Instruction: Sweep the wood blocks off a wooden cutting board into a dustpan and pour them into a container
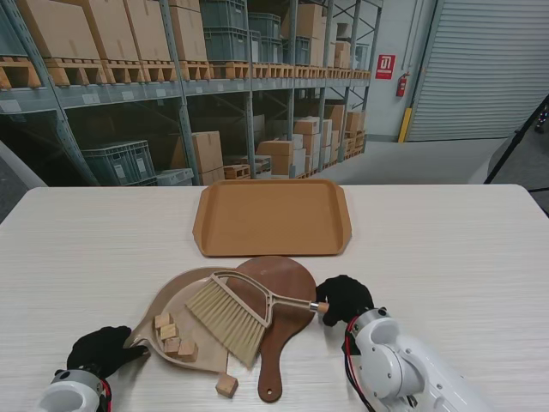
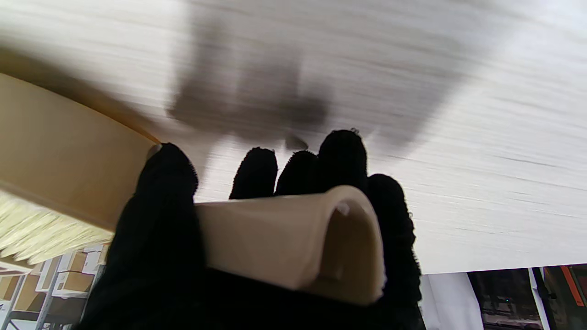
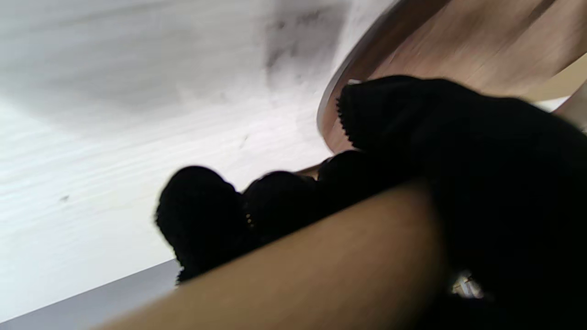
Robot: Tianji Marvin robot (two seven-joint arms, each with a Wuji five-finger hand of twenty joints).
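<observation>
Left robot hand, black-gloved, grips the beige plastic dustpan by its hollow handle. Right robot hand grips the wooden brush handle; its pale bristles fan over the pan. Four small wood blocks sit inside the pan; one block lies loose on the counter, just beside the round brown board. The shallow tan tray lies farther from me, apart. Only the stand view shows blocks.

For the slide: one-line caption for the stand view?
Left hand holds dustpan with wood blocks, right hand sweeps with brush; one block lies on the table.
</observation>
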